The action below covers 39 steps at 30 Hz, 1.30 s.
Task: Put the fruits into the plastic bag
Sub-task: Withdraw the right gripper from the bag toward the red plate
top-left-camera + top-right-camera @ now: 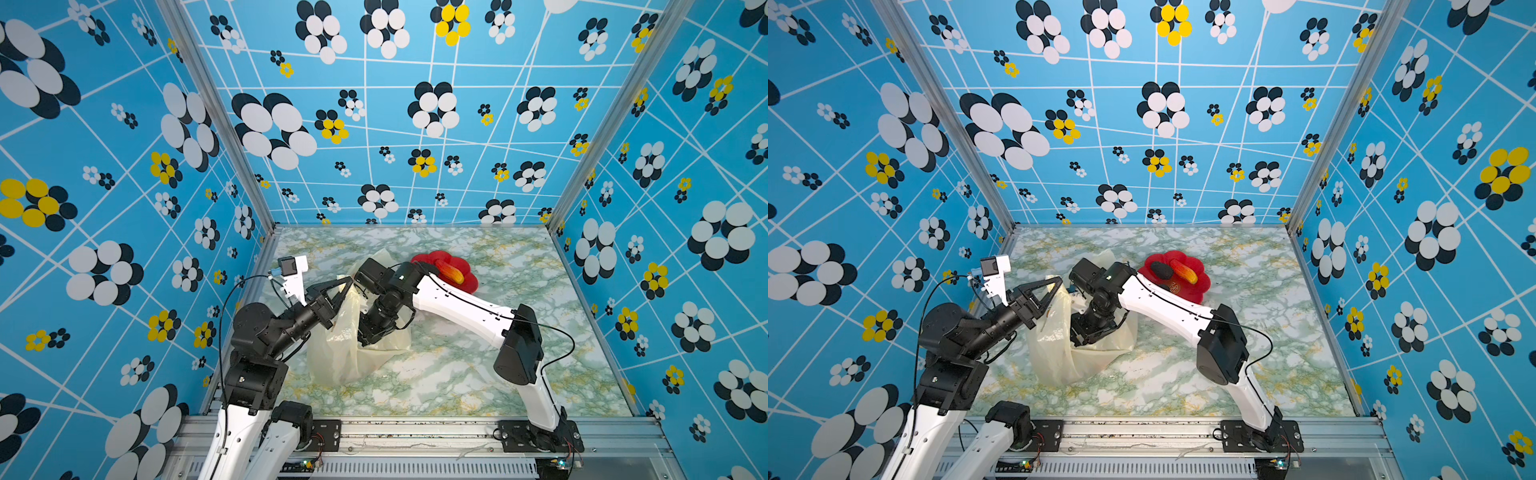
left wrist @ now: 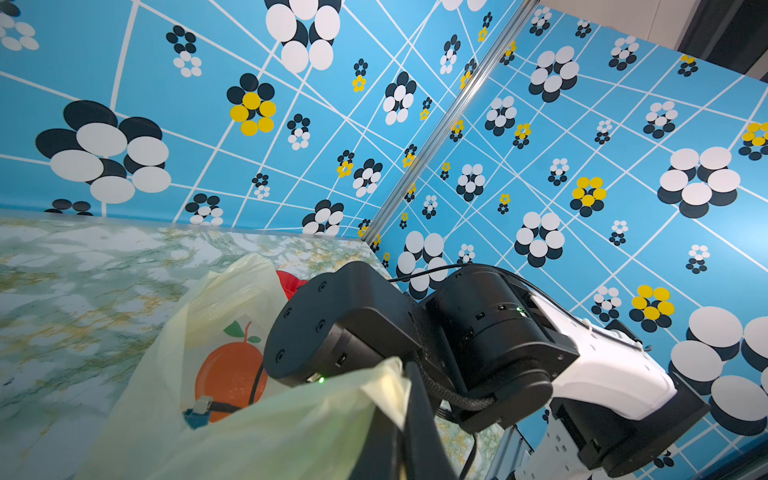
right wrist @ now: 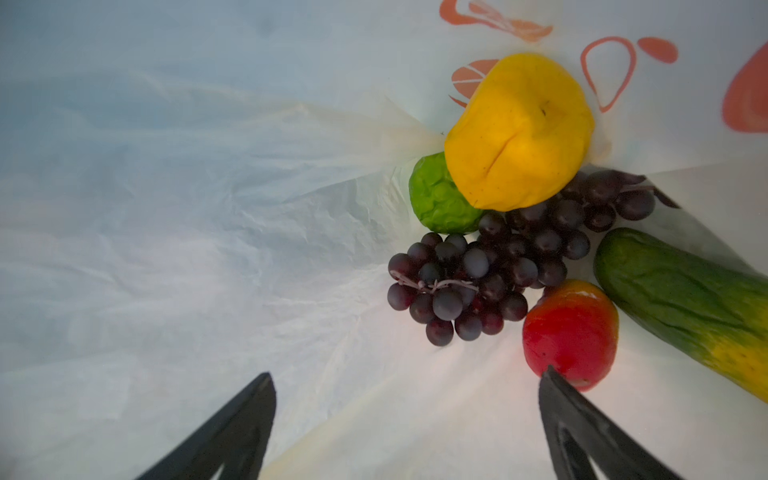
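Right gripper (image 3: 407, 419) fingers spread inside the plastic bag (image 1: 345, 353) above the mango (image 3: 569, 332); left gripper (image 2: 401, 399) fingers pinch the bag's rim.

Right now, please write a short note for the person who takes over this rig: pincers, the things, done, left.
Left pincer: shut on the rim of the translucent cream plastic bag, holding it open.
Right pincer: open and empty, inside the bag.
Done, lying in the bag: yellow lemon, green lime, dark purple grape bunch, red-yellow mango, long green-yellow fruit.
Left: a second red-yellow mango and a dark avocado-like fruit lie on the red flower-shaped plate.
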{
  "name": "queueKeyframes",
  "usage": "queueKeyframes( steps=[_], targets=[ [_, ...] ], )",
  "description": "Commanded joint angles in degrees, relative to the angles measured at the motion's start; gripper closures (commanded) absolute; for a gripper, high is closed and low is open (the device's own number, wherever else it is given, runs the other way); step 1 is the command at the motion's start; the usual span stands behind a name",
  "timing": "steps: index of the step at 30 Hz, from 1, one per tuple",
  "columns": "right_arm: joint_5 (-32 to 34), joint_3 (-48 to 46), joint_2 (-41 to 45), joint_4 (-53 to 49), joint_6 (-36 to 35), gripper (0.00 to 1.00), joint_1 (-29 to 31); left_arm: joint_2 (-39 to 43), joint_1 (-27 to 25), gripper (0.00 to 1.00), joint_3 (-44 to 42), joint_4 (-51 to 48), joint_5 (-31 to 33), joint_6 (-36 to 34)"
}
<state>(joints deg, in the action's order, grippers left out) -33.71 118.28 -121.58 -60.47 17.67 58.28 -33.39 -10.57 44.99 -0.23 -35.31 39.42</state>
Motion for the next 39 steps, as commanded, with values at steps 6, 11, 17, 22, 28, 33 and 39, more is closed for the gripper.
queueKeyframes(
  steps=[6,11,17,22,28,33,39],
  targets=[
    [7.76,-3.97,7.12,5.69,2.43,0.01,-1.49,1.42,-0.28,1.0,0.54,-1.86,2.8,-0.76],
    [16.19,-4.72,11.73,7.54,1.09,0.01,-1.64,1.35,-0.26,1.0,0.89,-2.49,3.49,-0.81],
    [21.76,-9.74,18.37,14.01,1.65,0.01,-2.19,1.8,-0.25,1.0,0.41,-3.55,5.63,-0.99],
    [24.09,-14.92,23.74,20.63,2.94,0.01,-3.07,1.98,-0.31,1.0,-0.08,-3.38,6.01,-1.14],
    [32.58,-22.75,32.5,29.46,3.07,0.01,-4.12,2.06,-0.28,1.0,-0.26,-3.11,5.52,-1.0],
    [42.69,-33.53,41.08,36.53,2.88,0.01,-7.94,2.75,-0.17,1.0,-0.17,-4.44,6.49,-1.06],
    [44.05,-32.96,42.26,26.6,9.11,0.01,-20.43,3.93,-0.16,1.0,-0.16,-6.93,10.14,-1.18]
  ],
)
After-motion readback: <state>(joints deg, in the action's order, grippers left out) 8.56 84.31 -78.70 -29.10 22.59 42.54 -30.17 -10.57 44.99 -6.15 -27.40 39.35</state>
